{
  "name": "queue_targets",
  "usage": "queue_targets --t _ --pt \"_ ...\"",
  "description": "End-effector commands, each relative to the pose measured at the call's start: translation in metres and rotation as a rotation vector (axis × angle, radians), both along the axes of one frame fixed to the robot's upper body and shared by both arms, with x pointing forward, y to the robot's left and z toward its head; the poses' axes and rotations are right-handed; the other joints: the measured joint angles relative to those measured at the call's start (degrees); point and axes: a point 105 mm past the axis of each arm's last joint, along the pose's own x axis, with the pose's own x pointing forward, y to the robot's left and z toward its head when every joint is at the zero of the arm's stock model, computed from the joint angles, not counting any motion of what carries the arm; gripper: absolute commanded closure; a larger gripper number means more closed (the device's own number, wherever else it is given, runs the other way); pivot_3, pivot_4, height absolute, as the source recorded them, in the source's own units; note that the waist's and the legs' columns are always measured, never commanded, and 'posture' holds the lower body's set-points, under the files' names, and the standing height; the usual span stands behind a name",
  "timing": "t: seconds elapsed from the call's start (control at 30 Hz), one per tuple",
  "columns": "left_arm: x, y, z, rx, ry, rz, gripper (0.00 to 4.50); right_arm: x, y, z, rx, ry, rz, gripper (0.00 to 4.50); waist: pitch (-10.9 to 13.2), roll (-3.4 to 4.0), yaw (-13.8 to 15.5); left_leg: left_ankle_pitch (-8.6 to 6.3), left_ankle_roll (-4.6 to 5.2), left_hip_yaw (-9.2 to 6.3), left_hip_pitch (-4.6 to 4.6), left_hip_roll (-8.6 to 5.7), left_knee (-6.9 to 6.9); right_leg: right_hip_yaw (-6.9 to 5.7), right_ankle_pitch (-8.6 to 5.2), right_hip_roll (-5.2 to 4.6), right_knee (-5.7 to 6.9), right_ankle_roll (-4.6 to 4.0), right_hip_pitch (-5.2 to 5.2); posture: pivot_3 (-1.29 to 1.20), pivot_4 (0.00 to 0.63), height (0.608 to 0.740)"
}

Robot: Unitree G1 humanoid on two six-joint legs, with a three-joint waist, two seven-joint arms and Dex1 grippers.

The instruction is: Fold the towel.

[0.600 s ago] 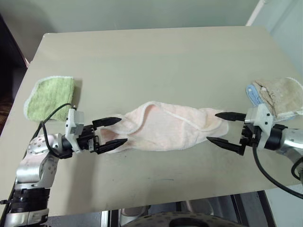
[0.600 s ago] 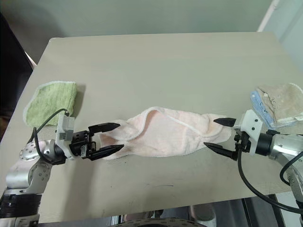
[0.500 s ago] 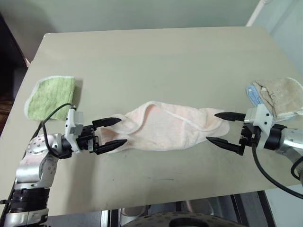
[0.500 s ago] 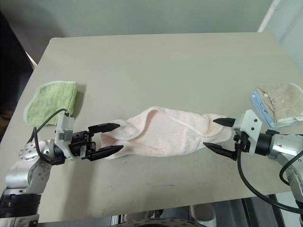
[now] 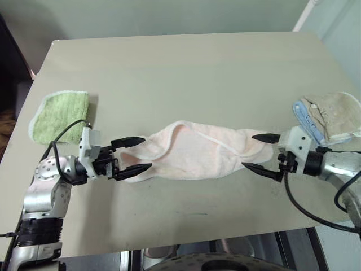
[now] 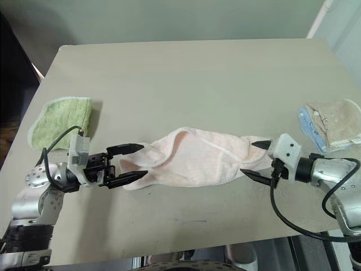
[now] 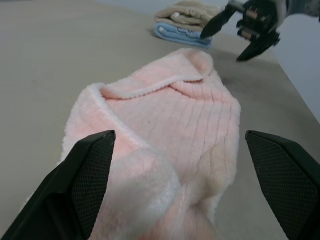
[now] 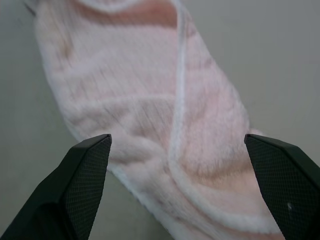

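Four cloths are lying on one surface [image 5: 186, 73]: one pink towel [image 5: 197, 152], one green cloth [image 5: 59, 114], and one beige cloth [image 5: 338, 114] on top of one light blue cloth. Two grippers are showing, left gripper [image 5: 137, 153] and right gripper [image 5: 255, 151].

A beige-grey table [image 5: 186, 73] takes up most of the head views, its surface plain and matte. At the left edge of the frame, about mid-height, a green terry cloth [image 5: 58, 115] lies folded flat on the tabletop, its pale edging showing along the outer side. At the right edge, also about mid-height, a beige cloth [image 5: 337, 114] sits folded on top of a light blue layer [image 5: 305, 116] that peeks out on its left side. A pale green wall [image 5: 169, 17] runs across the top of the frame behind the table.
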Motion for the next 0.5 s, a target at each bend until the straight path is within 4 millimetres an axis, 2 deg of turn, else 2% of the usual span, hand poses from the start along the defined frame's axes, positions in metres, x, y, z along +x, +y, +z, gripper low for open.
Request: queue_targets --t 0.03,0.3,0.5 --pt "0.002 -0.004 0.002 0.005 -0.034 -0.011 0.00 0.010 -0.002 0.010 -0.030 -0.105 -0.011 0.01 0.0 0.00 -0.1 0.00 0.00 0.00 0.00 0.00 0.00 0.00 0.00 0.00 0.00 0.00 0.00 0.00 0.150 0.740" --pt "-0.002 -0.003 -0.004 0.034 -0.035 -0.016 0.00 0.041 -0.019 0.006 -0.109 -0.200 -0.069 0.01 0.0 0.00 -0.2 -0.10 0.28 0.00 0.02 0.03 0.00 -0.01 0.09 0.02 0.01 0.01 0.01 0.00 0.150 0.740" --pt "-0.003 -0.006 -0.007 0.025 -0.034 -0.007 0.00 0.042 -0.012 0.002 -0.123 -0.201 -0.010 0.01 0.0 0.00 -0.1 -0.06 0.22 0.00 0.02 0.07 -0.01 -0.06 0.09 0.03 0.00 0.00 0.02 0.00 0.150 0.740"
